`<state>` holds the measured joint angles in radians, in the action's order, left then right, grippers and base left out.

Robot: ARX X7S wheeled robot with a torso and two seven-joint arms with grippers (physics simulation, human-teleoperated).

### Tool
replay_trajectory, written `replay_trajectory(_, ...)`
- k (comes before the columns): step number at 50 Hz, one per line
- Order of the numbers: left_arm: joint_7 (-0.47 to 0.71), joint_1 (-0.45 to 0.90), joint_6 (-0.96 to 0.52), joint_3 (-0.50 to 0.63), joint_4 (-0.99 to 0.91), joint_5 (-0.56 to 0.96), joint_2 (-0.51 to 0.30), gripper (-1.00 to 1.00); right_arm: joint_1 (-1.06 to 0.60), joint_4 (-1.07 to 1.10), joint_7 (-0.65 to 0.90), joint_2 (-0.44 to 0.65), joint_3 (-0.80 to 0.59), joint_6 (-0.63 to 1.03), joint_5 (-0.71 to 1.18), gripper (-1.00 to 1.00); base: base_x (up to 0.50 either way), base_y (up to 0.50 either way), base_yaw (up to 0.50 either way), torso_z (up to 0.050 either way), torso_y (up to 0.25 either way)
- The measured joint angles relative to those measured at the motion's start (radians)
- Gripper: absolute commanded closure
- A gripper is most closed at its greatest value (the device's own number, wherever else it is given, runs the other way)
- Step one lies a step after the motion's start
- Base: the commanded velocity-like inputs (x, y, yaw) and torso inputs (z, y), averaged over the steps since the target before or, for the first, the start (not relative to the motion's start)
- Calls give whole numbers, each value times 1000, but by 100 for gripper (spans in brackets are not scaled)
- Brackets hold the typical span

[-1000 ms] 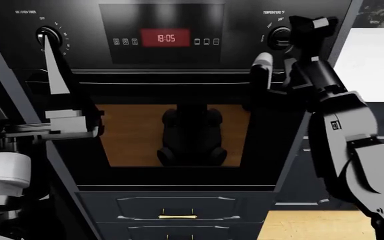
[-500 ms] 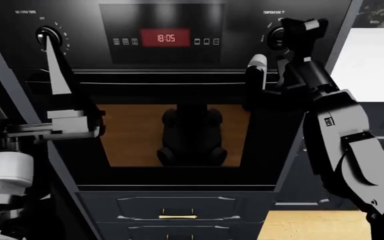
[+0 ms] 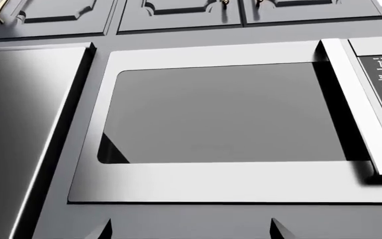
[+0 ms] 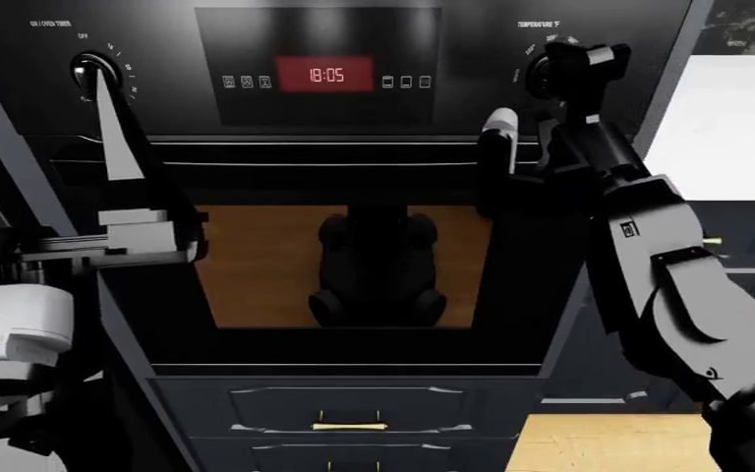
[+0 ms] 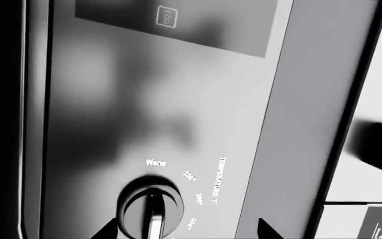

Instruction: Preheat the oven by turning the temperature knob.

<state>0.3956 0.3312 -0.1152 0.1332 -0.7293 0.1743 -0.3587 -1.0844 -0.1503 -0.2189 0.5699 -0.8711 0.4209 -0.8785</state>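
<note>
Up at the oven's control panel, the right claw sits at the temperature knob, its fingers spread wide, one on each side of the knob, neither clamped on. Leftward, the left claw points at the timer knob; whether it is open I cannot tell. Its wrist camera faces a microwave
</note>
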Motion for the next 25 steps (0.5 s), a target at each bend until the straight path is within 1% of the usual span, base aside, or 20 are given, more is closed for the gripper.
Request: replay_trajectory(25, 21, -19, -28, 11, -49, -7, -8, -100, 12, -12, 14, 13, 20, 12, 15, -100, 0, 0, 0, 0, 0)
